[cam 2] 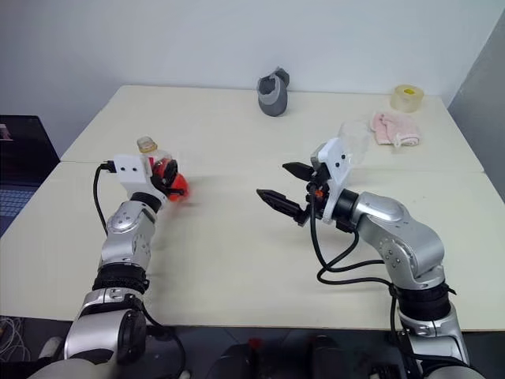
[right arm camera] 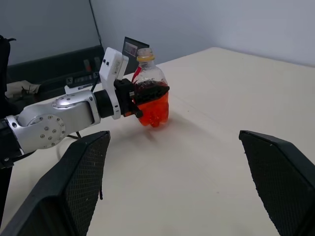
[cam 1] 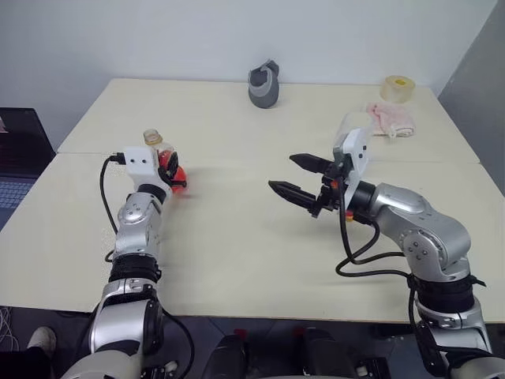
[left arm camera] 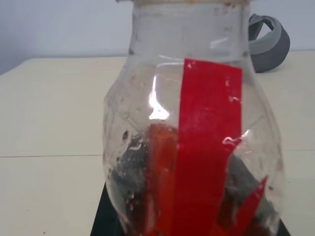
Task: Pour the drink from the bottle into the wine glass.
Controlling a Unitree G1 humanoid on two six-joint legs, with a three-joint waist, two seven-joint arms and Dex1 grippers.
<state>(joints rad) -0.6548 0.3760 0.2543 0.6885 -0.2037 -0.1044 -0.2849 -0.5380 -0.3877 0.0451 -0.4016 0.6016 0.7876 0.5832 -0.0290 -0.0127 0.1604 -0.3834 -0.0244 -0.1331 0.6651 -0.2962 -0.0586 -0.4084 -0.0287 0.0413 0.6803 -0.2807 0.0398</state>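
Over the tabletop (cam 1: 237, 260): bottle held upright at left, right fingers released.

Left gripper (right arm camera: 140, 101) is clenched around the bottle (right arm camera: 150, 93), which stands upright just above the surface, open mouth up, the drink (right arm camera: 153, 110) red in its lower half. Right gripper (cam 1: 304, 180) hangs mid-table with its fingers (cam 1: 288, 192) spread wide, grasping nothing, pointing toward the bottle and well apart from it. Wine glass (cam 2: 353, 140) sits behind the right wrist, near a pink cloth (cam 1: 390, 120). Grey jug (cam 1: 264, 85) and tape roll (cam 1: 398, 88) rest at the far edge.
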